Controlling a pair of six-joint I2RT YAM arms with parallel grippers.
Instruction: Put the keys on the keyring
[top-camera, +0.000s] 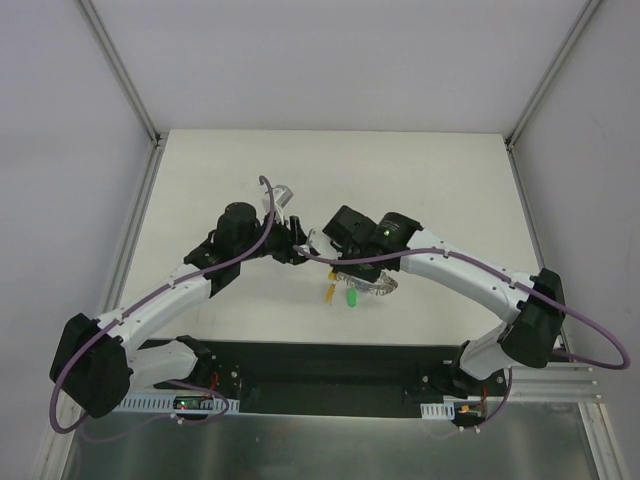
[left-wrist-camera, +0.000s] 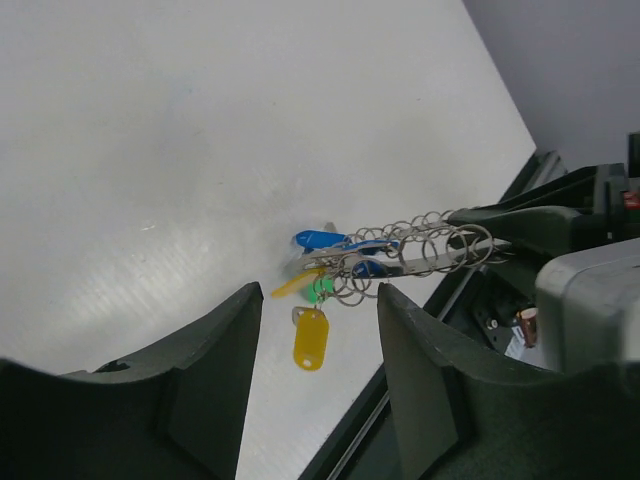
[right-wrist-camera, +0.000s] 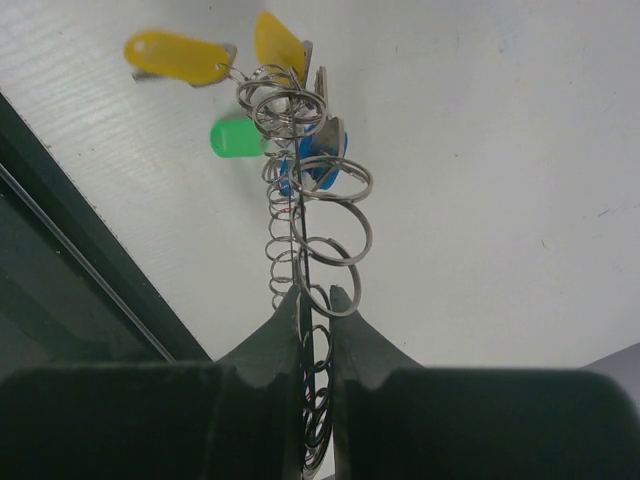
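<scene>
The keyring (right-wrist-camera: 300, 230) is a grey metal ring with many small wire loops along its rim. My right gripper (right-wrist-camera: 315, 295) is shut on its edge and holds it above the table. Keys hang from its far end: two yellow (right-wrist-camera: 175, 55), one green (right-wrist-camera: 233, 137) and two blue (right-wrist-camera: 318, 160). In the left wrist view the keyring (left-wrist-camera: 425, 255) reaches in from the right, with a blue key (left-wrist-camera: 320, 240) and a yellow key (left-wrist-camera: 311, 338) dangling. My left gripper (left-wrist-camera: 320, 300) is open with nothing between its fingers, just short of the hanging keys. From above, the left gripper (top-camera: 298, 243) sits left of the keyring (top-camera: 370, 286).
A black rail (top-camera: 330, 360) runs along the table's near edge below the hanging keys, with both arm bases on it. White walls and metal frame posts (top-camera: 120, 70) border the white table (top-camera: 430, 180).
</scene>
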